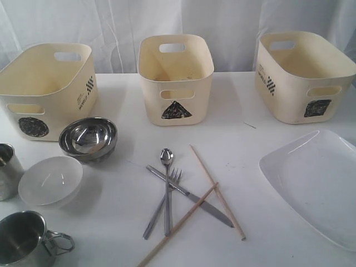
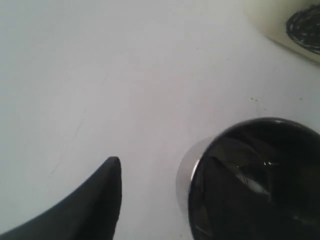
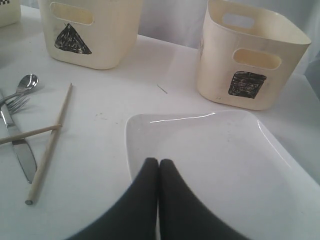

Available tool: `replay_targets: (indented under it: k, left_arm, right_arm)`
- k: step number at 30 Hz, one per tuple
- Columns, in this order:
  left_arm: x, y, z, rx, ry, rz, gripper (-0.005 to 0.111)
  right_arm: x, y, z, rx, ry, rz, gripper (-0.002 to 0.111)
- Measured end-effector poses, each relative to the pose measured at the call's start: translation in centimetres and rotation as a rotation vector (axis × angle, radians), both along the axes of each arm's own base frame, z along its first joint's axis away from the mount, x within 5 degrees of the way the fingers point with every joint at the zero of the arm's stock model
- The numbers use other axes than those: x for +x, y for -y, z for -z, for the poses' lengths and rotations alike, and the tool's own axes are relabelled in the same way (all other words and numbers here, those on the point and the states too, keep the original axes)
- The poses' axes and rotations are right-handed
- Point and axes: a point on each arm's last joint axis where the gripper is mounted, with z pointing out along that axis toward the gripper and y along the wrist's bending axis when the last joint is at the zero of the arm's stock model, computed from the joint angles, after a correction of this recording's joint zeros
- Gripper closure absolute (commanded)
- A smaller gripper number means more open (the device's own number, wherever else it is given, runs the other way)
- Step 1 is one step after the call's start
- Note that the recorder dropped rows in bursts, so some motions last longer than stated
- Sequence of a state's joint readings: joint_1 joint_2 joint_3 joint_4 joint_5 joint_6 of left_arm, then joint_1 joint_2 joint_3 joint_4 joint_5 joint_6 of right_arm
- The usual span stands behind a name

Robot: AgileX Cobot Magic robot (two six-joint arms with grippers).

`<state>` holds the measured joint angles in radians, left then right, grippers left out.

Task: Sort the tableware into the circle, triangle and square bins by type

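You are holding the right gripper (image 3: pixel 159 163) with fingers pressed together, seemingly hovering over the near rim of the large white plate (image 3: pixel 225 150). The plate is lying straight ahead of it, with the square bin (image 3: pixel 250 60) standing beyond, so the right arm is sitting nearer. The left gripper (image 2: pixel 107 192) is showing both fingers, beside a steel mug (image 2: pixel 252 182); they are parted.

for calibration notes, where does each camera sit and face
Exterior: raised before the table, facing circle bin, triangle bin, square bin; no robot parts.
Left wrist: close above the table, looking down at a steel mug; two dark fingers show.
Right wrist: low over the white plate, facing triangle and square bins; shut right gripper shows.
Shared: exterior and right wrist both show the white plate.
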<state>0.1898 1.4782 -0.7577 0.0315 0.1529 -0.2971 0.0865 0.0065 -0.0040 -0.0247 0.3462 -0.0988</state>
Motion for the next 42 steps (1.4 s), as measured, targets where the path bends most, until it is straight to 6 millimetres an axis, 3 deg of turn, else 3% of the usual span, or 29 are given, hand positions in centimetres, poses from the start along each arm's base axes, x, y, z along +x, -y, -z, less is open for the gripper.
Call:
replay_targets:
  k: [6,7,9,11,16,19,24,26,29,31,34,38,42]
  left_arm:
    - [1.2,-0.3,2.7,-0.001,-0.034,0.005,0.054]
    - [1.3,-0.3,3.0,0.001,-0.039,0.008,0.058]
    - [1.4,-0.3,3.4,0.001,-0.049,0.013,0.077]
    - [1.4,-0.3,3.5,0.002,-0.052,0.015,0.103]
    - [1.7,-0.3,1.4,0.044,0.005,0.052,0.107]
    - [2.0,-0.4,-2.6,0.083,0.115,0.063,0.107]
    - [2.0,-0.4,-13.7,0.164,0.499,0.049,0.107]
    - [1.9,-0.3,-17.2,0.193,0.705,0.035,0.107]
    - [2.6,0.1,-19.9,0.197,0.973,0.016,0.107]
    - [4.1,0.8,-19.9,0.171,1.104,0.03,0.107]
    - [8.1,2.7,-17.4,0.214,1.147,0.175,0.107]
    - [14.1,5.1,-11.5,0.292,0.96,0.362,0.105]
    - [18.0,5.6,-6.4,0.271,0.69,0.383,0.087]
  right_arm:
    - [0.0,0.0,0.0,0.0,0.0,0.0,0.108]
    - [0.0,0.0,0.0,0.0,0.0,0.0,0.108]
    - [0.0,0.0,0.0,0.0,0.0,0.0,0.108]
    - [0.0,0.0,0.0,0.0,0.0,0.0,0.108]
    - [0.0,0.0,0.0,0.0,0.0,-0.002,0.108]
    - [0.0,0.0,0.0,0.0,0.0,-0.002,0.108]
    - [0.0,0.0,0.0,0.0,0.0,-0.002,0.108]
    - [0.0,0.0,0.0,0.0,0.0,-0.002,0.108]
    - [0.0,0.0,0.0,0.0,0.0,-0.002,0.108]
    - [0.0,0.0,0.0,0.0,0.0,-0.002,0.108]
    - [0.0,0.0,0.0,0.0,0.0,-0.002,0.108]
    - [0.0,0.0,0.0,0.0,0.0,-0.002,0.108]
    - [0.0,0.0,0.0,0.0,0.0,-0.002,0.108]
